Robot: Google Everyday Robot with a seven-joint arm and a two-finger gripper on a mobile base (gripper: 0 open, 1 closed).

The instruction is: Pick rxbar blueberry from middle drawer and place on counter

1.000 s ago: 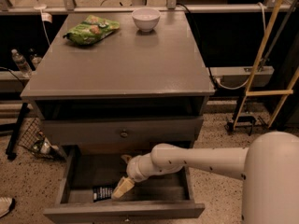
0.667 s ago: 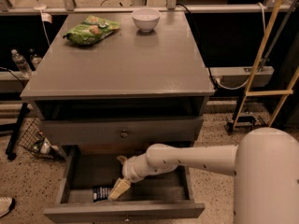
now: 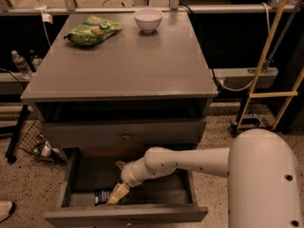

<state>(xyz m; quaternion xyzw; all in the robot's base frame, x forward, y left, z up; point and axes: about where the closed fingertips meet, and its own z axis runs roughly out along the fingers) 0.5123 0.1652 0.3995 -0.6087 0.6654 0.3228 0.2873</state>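
The rxbar blueberry, a small dark bar with white lettering, lies flat at the front left of the open middle drawer, close to its front wall. My gripper is down inside the drawer, just right of the bar. Its fingers are spread apart, and the lower tan finger reaches the bar's right end. The grip holds nothing. My white arm comes in from the lower right. The grey counter is above, on top of the cabinet.
A green snack bag and a white bowl sit at the back of the counter. A shut drawer front with a round knob overhangs the open drawer. A wire basket is on the floor to the left and a yellow frame stands to the right.
My gripper has moved left and a little forward inside the drawer, bringing its lower finger up to the bar's right end. The bar has not moved.
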